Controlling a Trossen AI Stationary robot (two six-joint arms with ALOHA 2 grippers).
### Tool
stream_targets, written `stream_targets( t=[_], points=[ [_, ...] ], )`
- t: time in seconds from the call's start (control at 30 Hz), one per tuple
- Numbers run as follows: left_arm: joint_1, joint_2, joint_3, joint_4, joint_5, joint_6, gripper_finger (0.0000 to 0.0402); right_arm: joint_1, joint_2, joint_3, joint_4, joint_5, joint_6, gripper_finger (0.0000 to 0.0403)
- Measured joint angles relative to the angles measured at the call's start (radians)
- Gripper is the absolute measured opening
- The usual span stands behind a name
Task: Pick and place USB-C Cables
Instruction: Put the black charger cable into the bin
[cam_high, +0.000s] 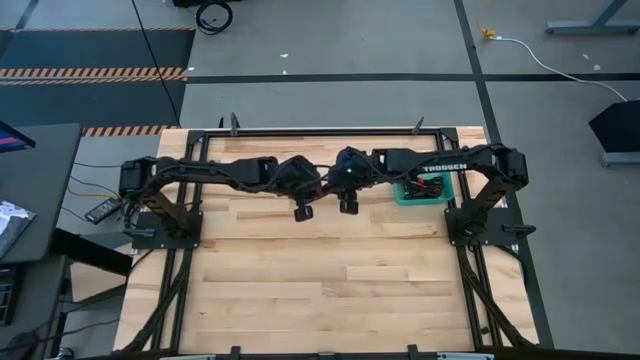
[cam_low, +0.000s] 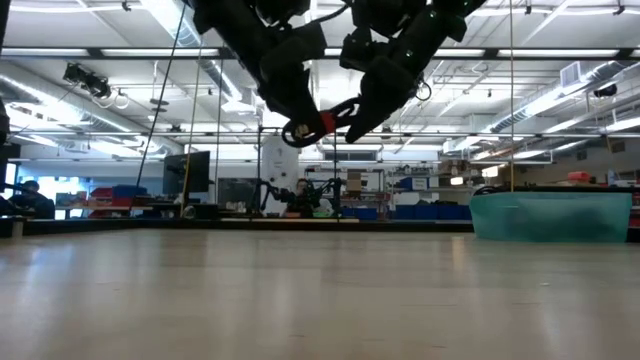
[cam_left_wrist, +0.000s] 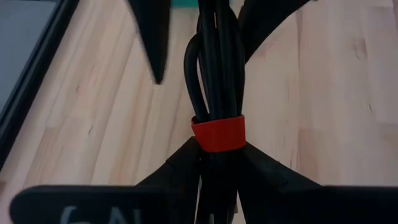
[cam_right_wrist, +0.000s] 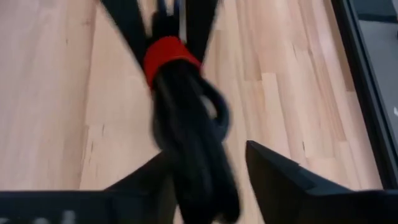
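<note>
One USB-C cable bundle (cam_left_wrist: 217, 74), black with a red tie (cam_left_wrist: 217, 134), hangs high above the middle of the table between my two grippers, near the far edge. My left gripper (cam_left_wrist: 217, 152) is shut on it. My right gripper (cam_right_wrist: 208, 152) is open. Its fingers stand on either side of the bundle's looped end (cam_right_wrist: 196, 134), opposite the left gripper. In the high view the two grippers meet nose to nose around the bundle (cam_high: 322, 184). In the low view the bundle (cam_low: 328, 122) is far above the tabletop. More cables lie in a green bin (cam_high: 425, 190). My left gripper pinches the bundle between its two fingers (cam_left_wrist: 180, 165) right behind the red tie (cam_left_wrist: 217, 144). It comes slanting down from the table's left, along the bundle. The bundle is lifted clear and sticks out level past the fingertips toward the right gripper.
The green bin (cam_low: 550, 215) stands at the far right of the table, beside the right arm's base. The wooden tabletop (cam_high: 320, 290) lies bare toward the near edge. Black frame rails (cam_high: 480, 290) run along the table's sides. People and shelves are in the room behind.
</note>
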Motion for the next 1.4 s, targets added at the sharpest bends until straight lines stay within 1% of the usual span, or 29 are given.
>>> stream_targets(
  t=[0.1,0.23,0.27,0.5,0.57,0.63,0.77,0.9,1.0,1.13,1.3,1.4],
  points=[
    [-0.004,-0.003,0.000,-0.015,0.001,-0.014,0.0089,0.009,0.000,0.000,0.003,-0.001,-0.019,0.0133],
    [-0.003,-0.003,0.000,-0.040,0.001,-0.020,0.0089,0.016,0.000,-0.001,0.005,-0.015,-0.061,0.0034],
    [-0.003,-0.003,0.000,-0.041,0.001,-0.020,0.0089,0.017,0.000,-0.001,0.005,-0.019,-0.068,0.0023],
    [-0.002,-0.003,0.000,-0.042,0.001,-0.041,0.0093,0.016,0.000,-0.001,0.005,-0.044,-0.080,0.0022],
    [-0.001,-0.003,0.000,-0.043,-0.022,-0.048,0.0100,0.016,0.000,-0.001,0.003,-0.045,-0.089,0.0022],
    [-0.001,-0.003,0.001,-0.054,-0.054,-0.051,0.0111,0.016,0.000,-0.001,0.005,-0.044,-0.089,0.0022],
    [0.000,-0.003,0.001,-0.110,-0.078,-0.053,0.0143,0.016,0.000,-0.001,0.000,-0.044,-0.090,0.0021],
    [-0.001,-0.010,0.000,-0.177,-0.168,-0.049,0.0183,0.013,0.000,-0.001,-0.028,-0.032,-0.088,0.0021],
    [0.000,-0.044,0.000,-0.243,-0.258,-0.046,0.0209,0.002,0.000,-0.001,-0.102,0.017,-0.074,0.0021],
    [0.000,-0.105,0.000,-0.343,-0.313,-0.048,0.0228,-0.021,0.000,-0.001,-0.230,0.110,-0.032,0.0021],
    [0.002,-0.185,0.000,-0.480,-0.332,-0.085,0.0229,-0.040,-0.021,-0.001,-0.350,0.130,0.045,0.0021],
    [0.003,-0.223,-0.003,-0.515,-0.334,-0.110,0.0220,-0.040,-0.066,-0.001,-0.407,0.171,0.092,0.0021]
  ],
)
